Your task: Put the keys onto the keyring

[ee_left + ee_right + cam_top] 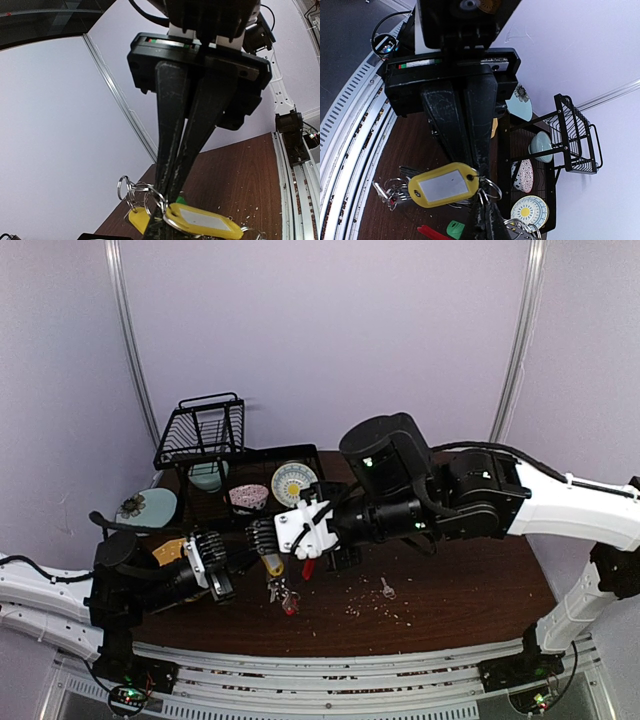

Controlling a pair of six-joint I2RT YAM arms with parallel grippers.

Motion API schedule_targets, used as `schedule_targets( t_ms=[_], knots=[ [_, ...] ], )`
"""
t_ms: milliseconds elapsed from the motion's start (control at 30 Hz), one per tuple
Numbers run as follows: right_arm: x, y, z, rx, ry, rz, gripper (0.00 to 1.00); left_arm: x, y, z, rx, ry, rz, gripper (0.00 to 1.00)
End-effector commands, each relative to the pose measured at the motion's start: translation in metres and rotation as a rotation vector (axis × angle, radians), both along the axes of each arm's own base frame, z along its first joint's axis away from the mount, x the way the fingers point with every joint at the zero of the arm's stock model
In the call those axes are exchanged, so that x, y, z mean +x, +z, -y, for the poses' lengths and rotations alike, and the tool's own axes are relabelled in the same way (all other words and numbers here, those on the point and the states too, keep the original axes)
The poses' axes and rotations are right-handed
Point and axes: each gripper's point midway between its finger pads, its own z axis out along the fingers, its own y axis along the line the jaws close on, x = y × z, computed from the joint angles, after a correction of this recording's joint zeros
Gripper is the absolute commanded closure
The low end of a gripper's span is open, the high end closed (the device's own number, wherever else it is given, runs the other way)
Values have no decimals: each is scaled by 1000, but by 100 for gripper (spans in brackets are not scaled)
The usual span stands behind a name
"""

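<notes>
Two closed grippers, left gripper (162, 220) and right gripper (482, 210), both seem pinched on the keyring (134, 192) hanging just above the table (470, 580), so I'd hold one coil firm and pry gently before threading that loose key (387, 588).

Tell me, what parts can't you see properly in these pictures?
Top view: the keys are too small and bunched to count.
Left wrist view: the tip of the left gripper is cut off by the bottom edge, so its grip is hidden.
Right wrist view: the right gripper hides what it pinches; the green tag is cut off below.
</notes>
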Motion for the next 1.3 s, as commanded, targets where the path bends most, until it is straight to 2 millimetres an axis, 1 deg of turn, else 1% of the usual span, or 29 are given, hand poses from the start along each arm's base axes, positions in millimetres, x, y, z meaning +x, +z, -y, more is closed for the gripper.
schedule_targets(
  t_ms=[0,100,200,333,367,433,500,533,633,700,767,833,900,933,967,1033,1100,1167,1267],
  knots=[
    [6,-6,-1,-34,-24,13,100,-14,40,-7,-134,-56,58,100],
    [4,4,-1,16,-29,-8,100,-13,38,-7,-136,-50,52,100],
    [3,12,2,64,-28,-22,100,-7,35,-8,-135,-22,32,100],
    [7,21,8,115,-52,-57,100,-4,26,-7,-115,-7,8,83],
    [7,23,9,124,-51,-66,100,-3,25,-8,-115,-2,5,82],
    [7,26,12,143,-49,-76,100,-2,23,-11,-116,6,-6,81],
    [6,29,15,161,-48,-82,100,-3,21,-13,-109,0,-14,84],
    [6,31,16,166,-50,-86,100,-3,19,-13,-100,-3,-17,83],
    [10,30,18,161,-78,-87,100,-3,13,-13,-72,0,-36,75],
    [15,27,19,149,-113,-90,100,2,12,-19,-76,30,-68,73],
    [19,25,20,147,-144,-95,100,10,12,-31,-89,88,-96,71],
    [29,23,19,155,-211,-104,100,16,15,-40,-99,132,-124,71],
    [45,25,17,170,-329,-133,100,19,20,-44,-111,145,-159,74],
    [54,19,16,155,-392,-150,100,19,23,-43,-116,142,-180,75],
    [62,26,15,168,-455,-165,100,19,22,-40,-112,133,-199,76],
    [77,24,15,152,-575,-190,100,17,23,-34,-108,107,-222,75],
    [89,19,16,127,-684,-208,100,17,28,-34,-136,101,-244,74],
    [98,18,20,110,-775,-233,100,21,35,-36,-171,116,-264,72],
    [103,15,27,97,-849,-274,100,34,41,-41,-194,189,-306,69]
  ],
)
